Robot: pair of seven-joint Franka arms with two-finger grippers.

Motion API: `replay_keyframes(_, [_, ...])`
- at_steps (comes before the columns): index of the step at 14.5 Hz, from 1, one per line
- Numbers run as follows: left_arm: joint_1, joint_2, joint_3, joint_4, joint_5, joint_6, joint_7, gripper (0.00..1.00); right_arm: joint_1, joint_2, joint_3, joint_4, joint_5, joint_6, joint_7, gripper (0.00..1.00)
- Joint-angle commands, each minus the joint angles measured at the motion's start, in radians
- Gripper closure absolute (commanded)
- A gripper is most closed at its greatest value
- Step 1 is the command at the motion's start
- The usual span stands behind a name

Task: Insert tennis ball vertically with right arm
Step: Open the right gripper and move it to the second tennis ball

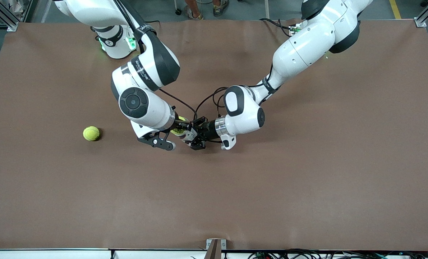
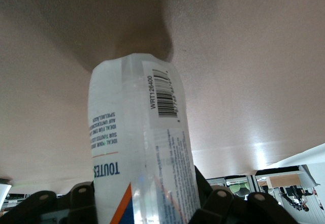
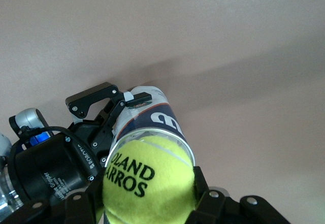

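My right gripper is shut on a yellow tennis ball. In the right wrist view the ball, printed "ROLAND GARROS", sits between the fingers right at the open mouth of a clear plastic ball tube. My left gripper is shut on that tube and holds it tilted near the table's middle. In the left wrist view the tube, with a white label and a barcode, fills the space between the fingers. The left gripper also shows in the right wrist view, clamped on the tube's side.
A second tennis ball lies on the brown table, toward the right arm's end. Both forearms crowd over the middle of the table, close to each other.
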Motion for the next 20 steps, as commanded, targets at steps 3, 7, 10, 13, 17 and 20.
replay_keyframes(3, [-0.005, 0.015, -0.008, 0.025, -0.032, 0.008, 0.035, 0.37, 0.008, 0.004, -0.006, 0.019, 0.004, -0.004, 0.018, 0.0])
replay_keyframes(7, [-0.005, 0.015, -0.006, 0.025, -0.032, 0.008, 0.035, 0.37, -0.005, -0.006, -0.009, 0.022, 0.001, -0.015, 0.008, 0.0])
replay_keyframes(10, [-0.006, 0.015, -0.006, 0.025, -0.03, 0.008, 0.035, 0.35, -0.055, -0.046, -0.017, 0.018, -0.016, -0.086, -0.048, 0.0])
replay_keyframes(13, [-0.005, 0.012, -0.006, 0.025, -0.03, 0.008, 0.035, 0.32, -0.13, -0.085, -0.019, 0.004, -0.085, -0.186, -0.191, 0.0])
replay_keyframes(17, [-0.005, 0.01, -0.004, 0.025, -0.029, 0.008, 0.035, 0.29, -0.241, -0.155, -0.019, -0.111, -0.172, -0.203, -0.401, 0.0])
replay_keyframes(20, [-0.005, 0.007, -0.004, 0.025, -0.032, 0.008, 0.033, 0.29, -0.381, -0.209, -0.019, -0.256, -0.18, -0.145, -0.603, 0.0])
